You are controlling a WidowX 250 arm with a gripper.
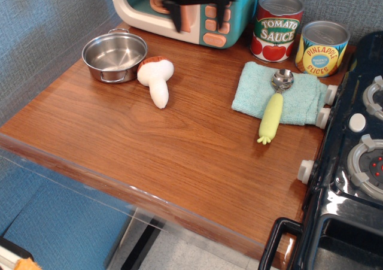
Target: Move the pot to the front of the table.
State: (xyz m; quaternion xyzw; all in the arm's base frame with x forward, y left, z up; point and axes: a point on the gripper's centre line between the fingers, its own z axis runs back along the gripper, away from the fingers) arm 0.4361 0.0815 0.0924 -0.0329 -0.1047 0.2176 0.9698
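The pot (114, 55) is small, shiny steel with wire loop handles. It stands at the back left of the reddish-brown wood table (167, 156), empty and upright. My gripper (199, 15) is black and hangs high at the top of the view, in front of the toy microwave, to the right of the pot and well apart from it. Its fingers are spread wide and hold nothing.
A plush mushroom (157, 78) lies right next to the pot. A toy microwave (179, 9) stands at the back. A tomato sauce can (276, 27) and a pineapple can (323, 47) stand back right. A yellow-handled scoop (272, 111) lies on a teal cloth (299, 99). A black toy stove (353, 162) fills the right.
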